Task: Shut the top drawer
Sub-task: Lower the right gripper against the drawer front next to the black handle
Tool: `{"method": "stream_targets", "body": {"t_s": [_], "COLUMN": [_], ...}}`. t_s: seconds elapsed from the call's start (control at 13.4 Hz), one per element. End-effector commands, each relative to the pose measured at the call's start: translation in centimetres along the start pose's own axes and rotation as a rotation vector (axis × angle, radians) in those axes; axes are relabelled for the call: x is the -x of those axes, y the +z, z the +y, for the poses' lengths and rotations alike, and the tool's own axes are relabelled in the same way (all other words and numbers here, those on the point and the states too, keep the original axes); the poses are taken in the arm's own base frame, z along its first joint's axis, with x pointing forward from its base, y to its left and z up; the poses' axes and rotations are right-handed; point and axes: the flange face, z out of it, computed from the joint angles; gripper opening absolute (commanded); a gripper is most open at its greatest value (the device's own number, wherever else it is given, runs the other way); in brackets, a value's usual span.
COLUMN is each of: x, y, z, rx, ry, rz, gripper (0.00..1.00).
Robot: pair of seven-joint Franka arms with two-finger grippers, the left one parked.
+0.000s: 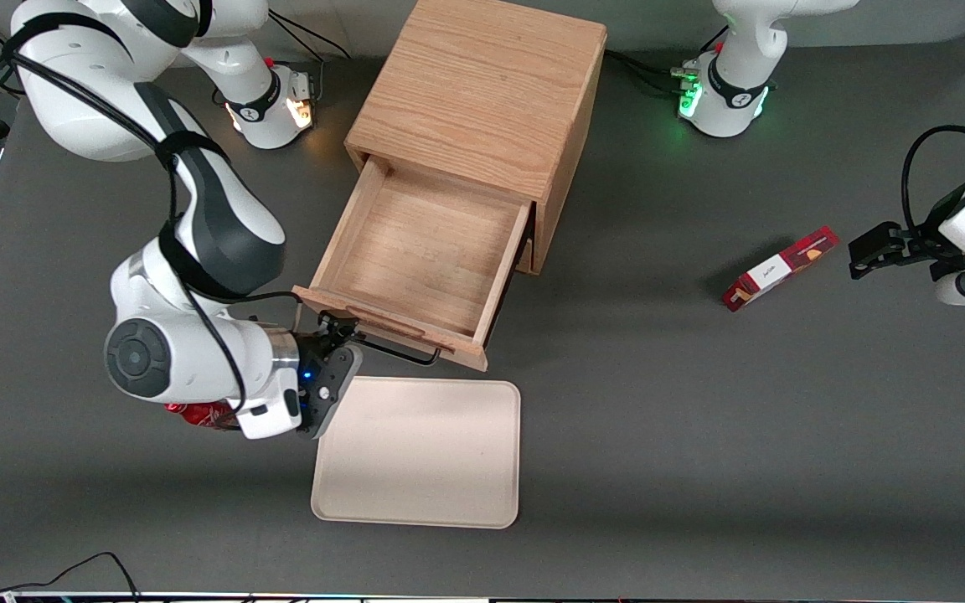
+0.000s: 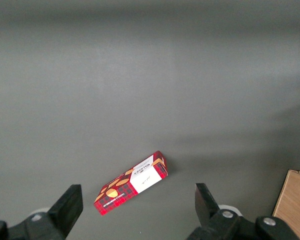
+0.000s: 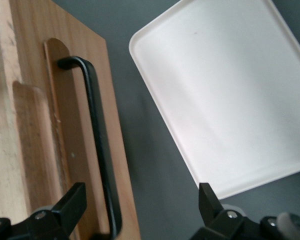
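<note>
The oak cabinet (image 1: 482, 92) has its top drawer (image 1: 424, 251) pulled fully out above a cream tray (image 1: 432, 469). The gripper (image 1: 340, 331), fingers spread, hovers at the black handle (image 3: 97, 145). The red snack box's (image 2: 132, 182) label is unreadable.

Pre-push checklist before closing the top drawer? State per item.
1. top drawer open and needing the push: ok, pulled well out of the oak cabinet.
2. Drawer holds nothing that could jam: ok, only bare wood shows inside.
3. gripper at the drawer front: ok, jaws open, just in front of the black wire handle.
4. Jaws free of the handle: cannot tell, one finger looks very close to it.
5. tray out of the arm's way: ok, flat on the table, nearer the front camera than the drawer.
6. red box out of the way: ok, toward the parked arm's end.
</note>
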Motion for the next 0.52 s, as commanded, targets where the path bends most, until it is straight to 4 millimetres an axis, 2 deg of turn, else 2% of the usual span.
{"method": "stream_targets", "body": {"t_s": [0.0,0.22,0.45], "x": [-0.6,-0.6,-1.2], "y": [-0.1,1.7,3.0], "z": [-0.4,0.4,0.1], "rx": [-0.049,-0.073,-0.084], "ry": [0.024,0.041,0.043], "rz": [0.038,0.026,0.015], "gripper": [1.00,1.00,1.00]}}
